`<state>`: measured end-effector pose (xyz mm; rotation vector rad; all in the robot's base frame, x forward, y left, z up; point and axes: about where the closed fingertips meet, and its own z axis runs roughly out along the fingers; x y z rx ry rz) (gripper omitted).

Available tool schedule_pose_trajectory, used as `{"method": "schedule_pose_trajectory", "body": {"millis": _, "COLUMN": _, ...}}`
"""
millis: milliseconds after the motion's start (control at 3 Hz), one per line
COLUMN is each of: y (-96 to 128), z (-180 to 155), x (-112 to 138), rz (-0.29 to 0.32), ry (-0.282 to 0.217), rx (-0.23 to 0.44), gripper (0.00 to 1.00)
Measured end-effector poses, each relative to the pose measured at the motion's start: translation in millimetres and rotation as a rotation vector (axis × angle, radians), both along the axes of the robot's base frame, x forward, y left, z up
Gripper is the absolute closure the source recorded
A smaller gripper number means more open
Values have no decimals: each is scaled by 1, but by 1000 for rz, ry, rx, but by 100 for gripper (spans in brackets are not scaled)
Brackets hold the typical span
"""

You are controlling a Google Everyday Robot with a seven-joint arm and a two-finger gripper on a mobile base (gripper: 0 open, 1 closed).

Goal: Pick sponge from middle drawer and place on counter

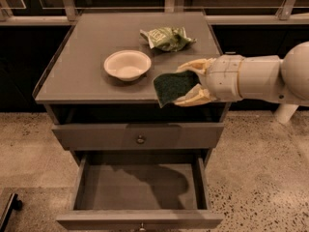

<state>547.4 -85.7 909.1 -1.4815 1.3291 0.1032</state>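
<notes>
My gripper (187,84) reaches in from the right and is shut on the sponge (173,87). The sponge's dark green face points toward the camera. It hangs just above the front right part of the grey counter (82,66), right of the white bowl. The middle drawer (120,190) is pulled open below, and nothing shows in its tray. The cream fingers (194,65) clamp the sponge from above and below.
A white bowl (127,64) stands near the counter's middle. A light green snack bag (167,37) lies at the back right. The top drawer (140,137) is closed. The black wrapper is hidden behind the sponge and gripper. Speckled floor surrounds the cabinet.
</notes>
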Motion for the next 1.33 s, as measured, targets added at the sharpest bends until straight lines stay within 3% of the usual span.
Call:
{"method": "schedule_pose_trajectory", "body": {"millis": 333, "y": 9, "z": 7, "x": 8, "rz": 92, "ry": -26, "rx": 10, "gripper": 100}}
{"method": "schedule_pose_trajectory", "body": {"millis": 667, "y": 5, "z": 8, "x": 39, "rz": 183, "ry": -25, "rx": 10, "gripper": 100}}
{"method": "schedule_pose_trajectory", "body": {"millis": 1000, "y": -9, "z": 9, "x": 82, "rz": 217, "ry": -15, "rx": -2, "gripper": 100}}
{"method": "schedule_pose_trajectory", "body": {"millis": 1333, "y": -41, "z": 8, "x": 126, "rz": 161, "ry": 17, "rx": 7, "gripper": 100}}
